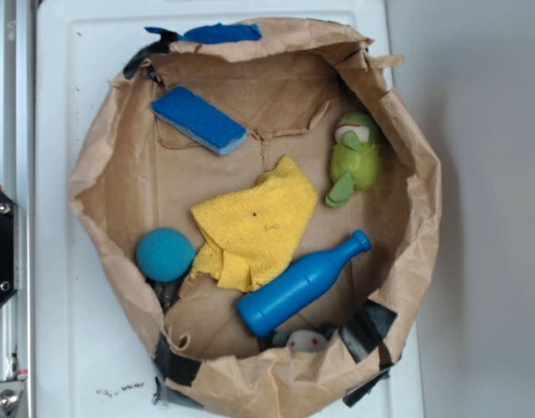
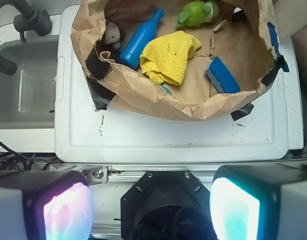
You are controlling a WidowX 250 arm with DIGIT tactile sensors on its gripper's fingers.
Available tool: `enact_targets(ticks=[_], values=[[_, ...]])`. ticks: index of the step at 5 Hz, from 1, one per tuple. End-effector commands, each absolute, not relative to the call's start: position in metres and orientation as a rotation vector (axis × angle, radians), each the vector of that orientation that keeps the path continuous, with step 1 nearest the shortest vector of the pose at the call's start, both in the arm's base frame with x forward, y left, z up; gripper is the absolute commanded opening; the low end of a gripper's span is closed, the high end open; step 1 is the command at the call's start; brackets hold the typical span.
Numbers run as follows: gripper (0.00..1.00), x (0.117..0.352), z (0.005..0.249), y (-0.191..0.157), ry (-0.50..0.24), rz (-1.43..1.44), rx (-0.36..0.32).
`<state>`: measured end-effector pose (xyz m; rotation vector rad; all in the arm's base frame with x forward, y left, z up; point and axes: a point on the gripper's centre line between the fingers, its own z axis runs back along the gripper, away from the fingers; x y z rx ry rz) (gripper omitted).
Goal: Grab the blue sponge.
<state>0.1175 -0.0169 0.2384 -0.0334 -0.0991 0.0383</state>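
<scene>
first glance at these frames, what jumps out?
A crumpled brown paper bag rolled open like a bowl on a white surface, with a bright yellow cloth in its middle. Around the cloth lie a blue bottle, a teal ball, a green plush toy and the blue sponge near the bag's far wall. The claw is open, well short of the bag.

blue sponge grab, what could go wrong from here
1. The blue sponge lies close to the crumpled back wall of the paper bag, so a descending arm could snag the paper and drag the bag.
2. The blue bottle and teal ball share its colour, so the wrong item might be picked.
3. The gripper is outside the bag with jaws apart; the approach must clear the rim.
</scene>
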Motion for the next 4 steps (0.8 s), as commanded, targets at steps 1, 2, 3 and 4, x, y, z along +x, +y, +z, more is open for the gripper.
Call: enact_targets(ticks=[1, 2, 3, 4], values=[[1.00, 0.118, 0.238, -0.017, -0.099, 0.038, -0.033], [1.00, 0.132, 0.232, -0.006, -0.094, 0.001, -0.089], [1.00, 0.132, 0.227, 0.008, -0.107, -0.055, -0.099], [1.00, 0.136, 0.213, 0.021, -0.113, -0.140, -0.092]])
